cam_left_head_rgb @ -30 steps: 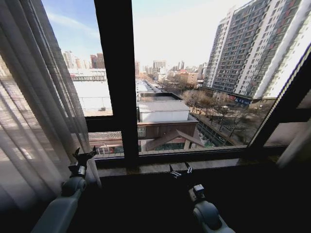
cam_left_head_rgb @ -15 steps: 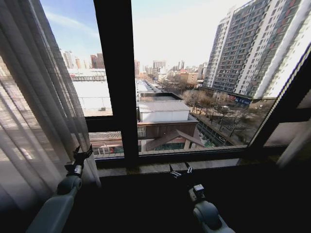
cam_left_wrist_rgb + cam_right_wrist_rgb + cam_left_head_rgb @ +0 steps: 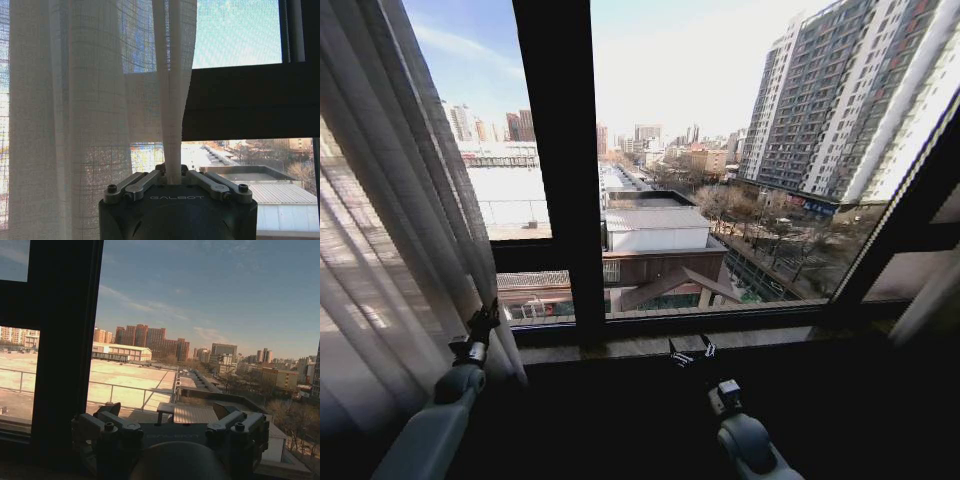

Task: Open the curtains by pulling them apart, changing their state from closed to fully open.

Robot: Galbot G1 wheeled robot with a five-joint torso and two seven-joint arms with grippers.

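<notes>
- Landmark: dark window mullion [image 3: 558, 170], the upright bar in the glass.
- Curtains [image 3: 390, 230]: the sheer pleated panel hangs gathered well to the left of the mullion, pleats vertical, its inner edge clear of the bar. On the far right, past the slanted frame, a pale strip may be the other panel; cannot tell.
- Left gripper [image 3: 480, 322]: left of the mullion, at the panel's inner edge near the hem. In the left wrist view the left gripper [image 3: 173, 176] is clenched on one narrow fold of the curtains [image 3: 90, 110], and the fold rises straight up from between the closed fingers.
- Right gripper [image 3: 691, 350]: low at the sill, right of the mullion, grasping nothing; fingers look released in the right wrist view [image 3: 170, 422].
- Judgement: the held fabric runs vertically, so any further opening means pulling leftward, away from the mullion. The left arm is the near one.
</notes>
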